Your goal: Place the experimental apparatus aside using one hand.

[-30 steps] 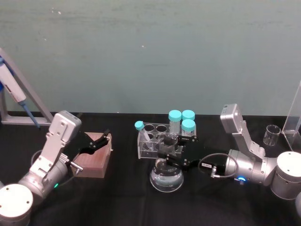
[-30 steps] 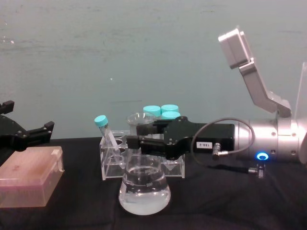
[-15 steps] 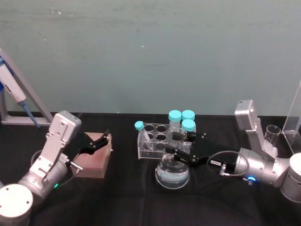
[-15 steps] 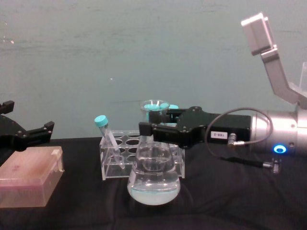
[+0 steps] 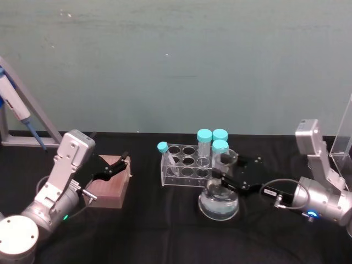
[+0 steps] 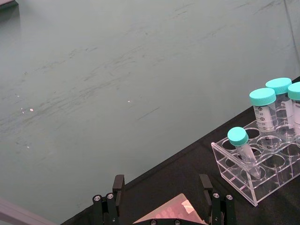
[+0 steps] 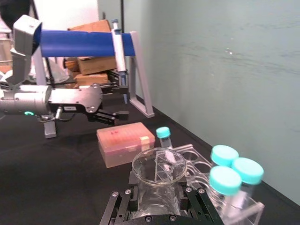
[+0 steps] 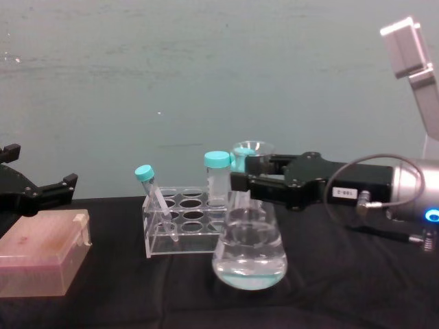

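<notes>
The glass conical flask (image 5: pixel 218 204) with clear liquid sits in front of the right end of the tube rack (image 5: pixel 184 165). My right gripper (image 5: pixel 226 177) reaches in from the right and is shut on the flask's neck. In the chest view the flask (image 8: pixel 250 255) leans slightly, with the right gripper (image 8: pixel 241 184) clamped just under its rim. Whether its base touches the table I cannot tell. The right wrist view looks down on the flask's open mouth (image 7: pixel 159 166) between the jaws. My left gripper (image 5: pixel 117 164) hangs open over a pink box (image 5: pixel 109 186), far from the flask.
The clear rack (image 8: pixel 182 223) holds several teal-capped tubes. A pipette stand (image 5: pixel 19 113) stands at the far left. A clear acrylic panel (image 5: pixel 343 144) rises at the right edge. Black tabletop lies open in front and to the right of the flask.
My right gripper has carried the flask to the right, from in front of the rack's middle to in front of its right end. The left arm has not moved.
</notes>
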Robot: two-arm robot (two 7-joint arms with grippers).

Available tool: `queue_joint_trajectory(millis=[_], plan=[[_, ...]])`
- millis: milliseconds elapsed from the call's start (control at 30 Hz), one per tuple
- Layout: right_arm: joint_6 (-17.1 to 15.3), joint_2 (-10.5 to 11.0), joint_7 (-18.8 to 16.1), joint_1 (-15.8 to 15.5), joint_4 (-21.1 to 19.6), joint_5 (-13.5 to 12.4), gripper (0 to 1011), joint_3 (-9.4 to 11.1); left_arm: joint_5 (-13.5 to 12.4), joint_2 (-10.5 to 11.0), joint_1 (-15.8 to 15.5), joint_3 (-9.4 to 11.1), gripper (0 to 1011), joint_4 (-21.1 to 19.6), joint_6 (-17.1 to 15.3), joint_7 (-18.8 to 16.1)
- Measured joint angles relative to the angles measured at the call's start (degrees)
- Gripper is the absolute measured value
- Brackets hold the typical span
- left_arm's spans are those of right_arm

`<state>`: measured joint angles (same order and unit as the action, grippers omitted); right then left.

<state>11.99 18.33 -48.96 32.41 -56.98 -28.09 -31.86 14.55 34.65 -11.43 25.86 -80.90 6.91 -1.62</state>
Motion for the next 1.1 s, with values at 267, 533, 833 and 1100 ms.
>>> queue_joint_trajectory(millis=[267, 533, 833, 1100], plan=[[-0.8, 2.2, 4.3, -2.6, -3.5, -0.2, 456, 2.0, 0.0, 0.0, 0.0, 0.0, 1000, 0.0, 0.0, 0.0], [-1.1, 3.5, 8.7, -5.1, -6.9, 0.3, 457, 3.8, 0.0, 0.0, 0.0, 0.0, 1000, 0.0, 0.0, 0.0], [-1.5, 4.9, 13.0, -8.1, -10.3, 1.9, 456, 6.1, 0.0, 0.0, 0.0, 0.0, 1000, 0.0, 0.0, 0.0], [-2.5, 5.9, 16.2, -10.6, -12.2, 2.8, 456, 8.7, 0.0, 0.0, 0.0, 0.0, 1000, 0.0, 0.0, 0.0]])
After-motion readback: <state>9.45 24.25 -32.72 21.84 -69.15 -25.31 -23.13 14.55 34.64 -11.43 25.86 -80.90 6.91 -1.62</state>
